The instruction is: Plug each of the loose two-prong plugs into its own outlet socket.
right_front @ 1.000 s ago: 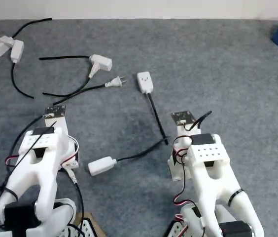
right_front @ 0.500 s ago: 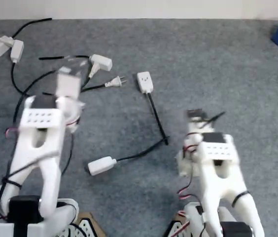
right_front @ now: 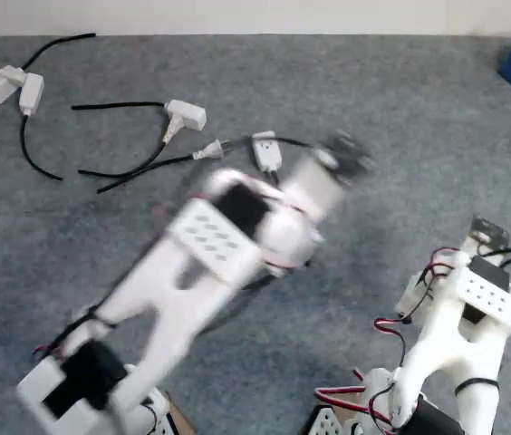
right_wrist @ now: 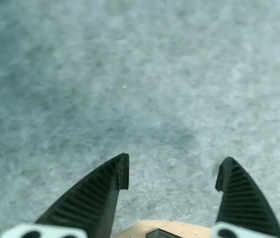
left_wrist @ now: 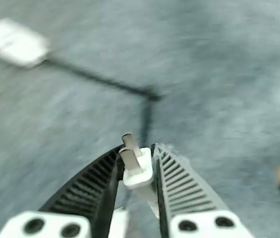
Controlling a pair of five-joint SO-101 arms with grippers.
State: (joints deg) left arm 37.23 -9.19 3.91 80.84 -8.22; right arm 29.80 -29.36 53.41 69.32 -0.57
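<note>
Grey carpet (right_front: 400,136), left gripper (left_wrist: 137,148) clamped on white plug (left_wrist: 139,174) — 2 prongs poking forward, right gripper (right_wrist: 175,159) spread wide — empty.

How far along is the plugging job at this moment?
Done: nothing for certain; the white pair at the far edge touches, mating unclear. In hand: the left hand is shut on a two-prong plug. Left: seating it, plus the loose plug lying unplugged beside a socket. The right hand is open over bare carpet.
</note>
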